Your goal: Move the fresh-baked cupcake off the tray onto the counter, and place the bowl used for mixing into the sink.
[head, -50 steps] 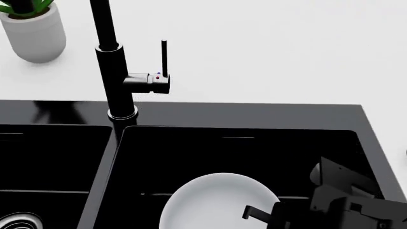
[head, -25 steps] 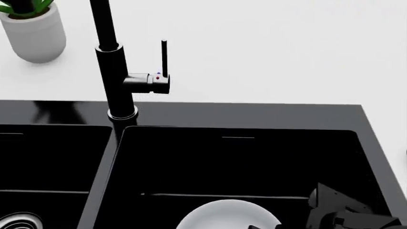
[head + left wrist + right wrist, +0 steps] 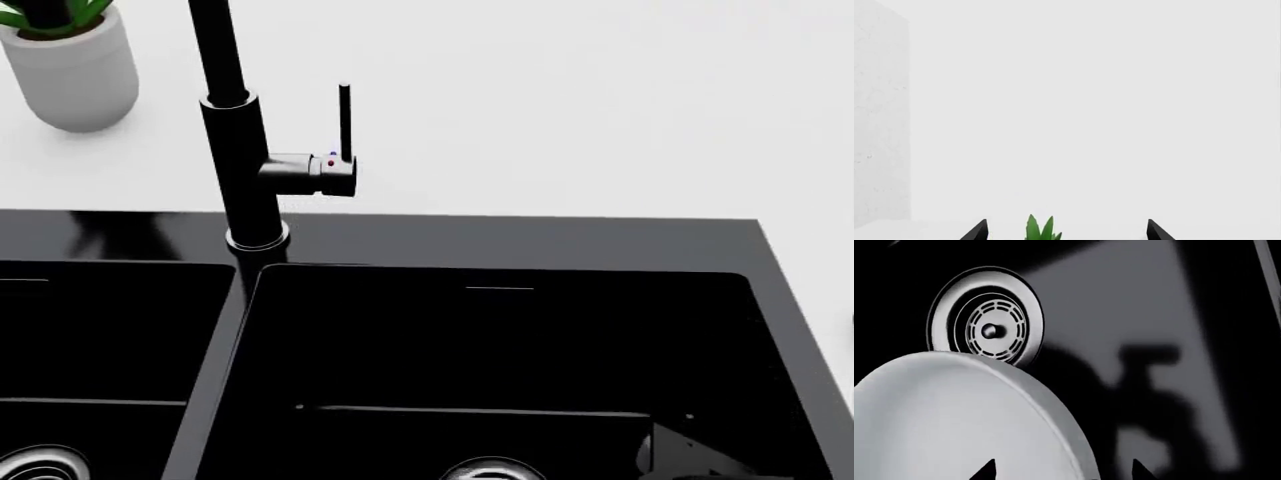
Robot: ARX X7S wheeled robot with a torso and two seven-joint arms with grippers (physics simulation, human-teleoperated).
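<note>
Bowl [image 3: 967, 420] fills the right wrist view, pale and smooth, its curved rim overlapping the edge of the round steel drain [image 3: 987, 330] on the black floor of the sink [image 3: 1174, 315]; the two dark fingertips [image 3: 985, 471] of the right gripper [image 3: 1062, 472] show at the frame's edge, one over the bowl's surface and one just past its rim, so the rim lies between them, though whether they clamp it or stand loose I cannot tell; in the head view the bowl is out of sight, and only a grey part of the right arm [image 3: 667, 455] shows at five o'clock in the right basin; the faucet [image 3: 240, 150] stands at ten o'clock, a potted plant [image 3: 67, 60] on the counter [image 3: 601, 100] at eleven; the left gripper [image 3: 1066, 231] has its tips spread well apart, grasping nothing, green leaves [image 3: 1041, 230] between them; no writing is legible anywhere.
</note>
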